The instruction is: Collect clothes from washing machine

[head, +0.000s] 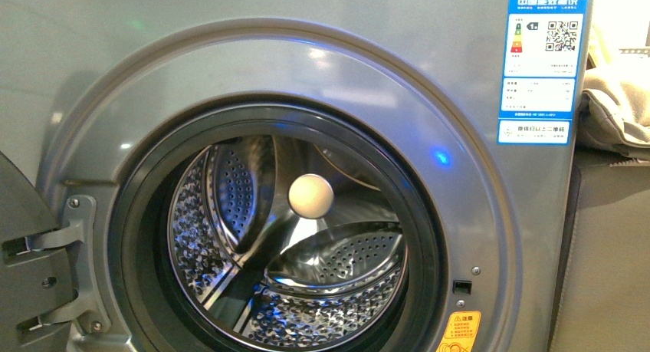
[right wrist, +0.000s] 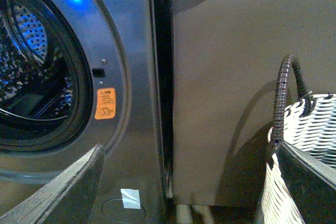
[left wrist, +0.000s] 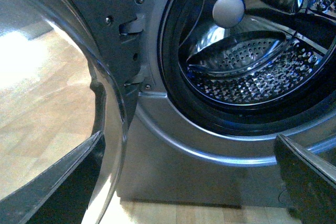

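Observation:
The grey-silver washing machine (head: 306,68) fills the front view, its porthole door (head: 23,245) swung open at the left. In the perforated steel drum (head: 329,291) only a pale round ball (head: 310,195) shows; no clothes are in view inside it. No arm appears in the front view. My left gripper (left wrist: 184,182) hangs open low in front of the washer's lower panel (left wrist: 199,166), below the drum opening (left wrist: 247,66). My right gripper (right wrist: 184,182) is open near the washer's right edge (right wrist: 142,129), between the machine and the basket.
A woven grey-and-white basket (right wrist: 310,129) with a dark handle stands right of the washer, before a dark panel (right wrist: 236,77). The open door (left wrist: 100,40) hangs close to the left gripper. Beige fabric (head: 613,106) lies at the right. Wooden floor (left wrist: 184,214) lies below.

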{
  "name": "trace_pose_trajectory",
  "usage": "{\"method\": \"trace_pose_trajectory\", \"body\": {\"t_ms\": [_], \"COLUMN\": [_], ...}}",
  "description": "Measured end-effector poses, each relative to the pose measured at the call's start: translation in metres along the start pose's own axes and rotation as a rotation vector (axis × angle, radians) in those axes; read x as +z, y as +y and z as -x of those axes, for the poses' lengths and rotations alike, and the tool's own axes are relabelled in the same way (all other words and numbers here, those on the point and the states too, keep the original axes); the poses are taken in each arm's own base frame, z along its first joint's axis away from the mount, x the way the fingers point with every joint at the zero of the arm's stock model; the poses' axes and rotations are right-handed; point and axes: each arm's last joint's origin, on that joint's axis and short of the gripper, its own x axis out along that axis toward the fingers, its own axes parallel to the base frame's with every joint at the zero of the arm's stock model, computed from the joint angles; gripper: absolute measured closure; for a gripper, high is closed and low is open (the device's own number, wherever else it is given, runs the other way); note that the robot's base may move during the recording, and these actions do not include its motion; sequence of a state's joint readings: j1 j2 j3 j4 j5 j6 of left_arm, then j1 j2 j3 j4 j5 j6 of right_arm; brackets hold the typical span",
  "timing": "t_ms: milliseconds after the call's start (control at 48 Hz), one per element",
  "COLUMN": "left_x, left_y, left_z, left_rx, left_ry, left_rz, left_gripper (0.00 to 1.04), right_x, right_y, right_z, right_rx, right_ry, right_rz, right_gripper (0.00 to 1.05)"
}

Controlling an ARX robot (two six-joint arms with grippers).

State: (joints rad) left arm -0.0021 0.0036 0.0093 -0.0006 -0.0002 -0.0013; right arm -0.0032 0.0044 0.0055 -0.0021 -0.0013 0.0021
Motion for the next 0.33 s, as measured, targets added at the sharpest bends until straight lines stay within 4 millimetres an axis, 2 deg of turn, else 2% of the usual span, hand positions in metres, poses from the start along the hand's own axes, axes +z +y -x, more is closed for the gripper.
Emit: {"method": "trace_pose_trajectory", "body": {"t_ms": [333], "left_x": [0.0000], "left_y": [0.0000], "left_z": [0.0000], "left_rx": [0.000], "left_ry": [0.000], "left_rz": [0.000], "left_gripper": [0.07], "right_x": [0.0000], "right_y": [0.0000], "right_z": [0.0000], "right_rx": [0.000], "right_ry": [0.000], "right_rz": [0.000], "right_gripper": [0.08]}}
